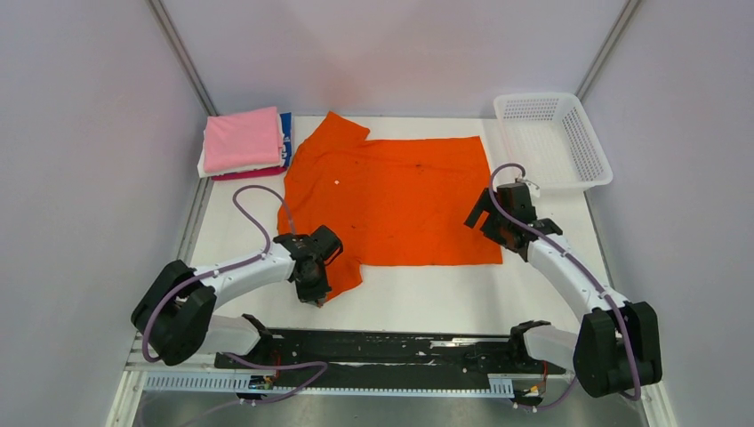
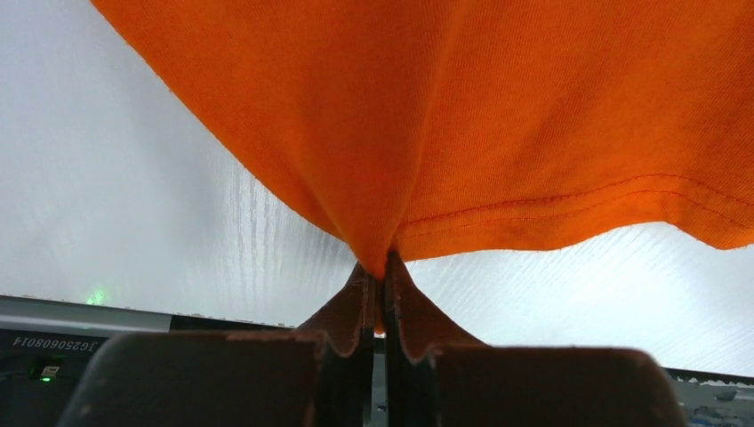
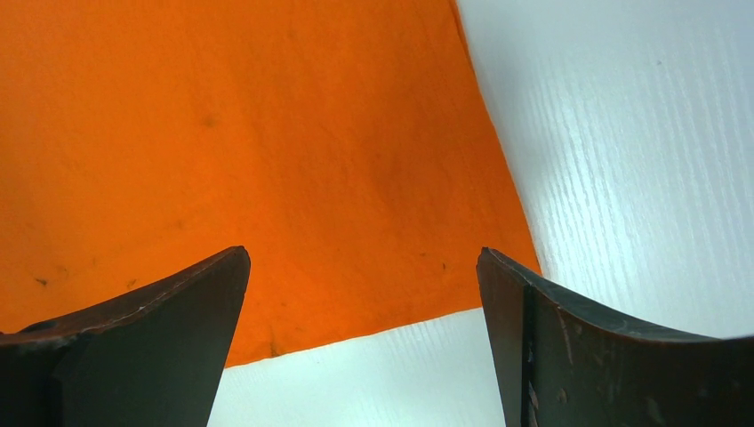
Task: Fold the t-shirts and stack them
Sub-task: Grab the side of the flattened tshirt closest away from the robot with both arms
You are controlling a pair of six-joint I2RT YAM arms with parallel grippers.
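A large orange t-shirt (image 1: 391, 196) lies spread on the white table, its sleeves at the left. My left gripper (image 1: 313, 286) is shut on the near-left sleeve, pinching the orange cloth (image 2: 462, 133) between its fingertips and lifting it a little. My right gripper (image 1: 485, 218) is open and empty, hovering over the shirt's near-right corner (image 3: 498, 249). A stack of folded shirts (image 1: 244, 142), pink on top with white, blue and red beneath, sits at the far left.
A white plastic mesh basket (image 1: 556, 142) stands at the far right. Grey walls close in both sides and the back. Bare white table (image 1: 427, 294) lies between the shirt and the arm bases.
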